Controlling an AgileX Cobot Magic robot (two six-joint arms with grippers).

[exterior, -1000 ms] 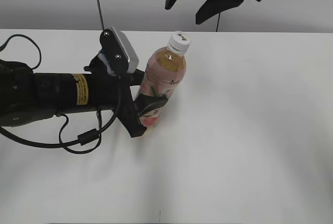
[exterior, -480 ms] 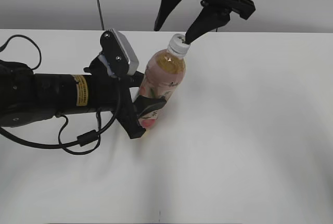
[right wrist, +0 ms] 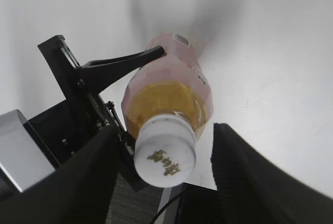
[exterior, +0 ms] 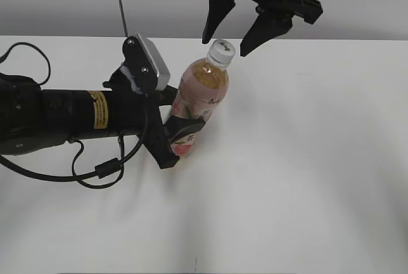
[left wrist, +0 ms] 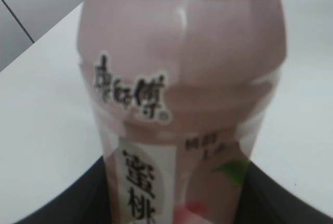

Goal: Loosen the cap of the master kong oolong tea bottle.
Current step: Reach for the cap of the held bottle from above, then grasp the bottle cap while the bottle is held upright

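The master kong oolong tea bottle (exterior: 199,105) is held tilted above the white table (exterior: 306,159), amber tea above a pale pink label. My left gripper (exterior: 180,135) is shut on its lower body; the label fills the left wrist view (left wrist: 182,104). The white cap (exterior: 222,48) tops the bottle. My right gripper (exterior: 229,35) is open, one finger on each side of the cap, not touching it. In the right wrist view the cap (right wrist: 165,157) sits between the two open fingers of that gripper (right wrist: 165,169), with the bottle (right wrist: 167,91) below it.
My left arm (exterior: 64,118) lies across the left of the table with a loose black cable (exterior: 95,169). A thin dark rod (exterior: 119,0) rises at the back. A grey wall runs behind the table's far edge.
My right gripper has come down from above and behind the bottle, then shifted so its open fingers straddle the cap. The left gripper and the bottle have stayed in place.
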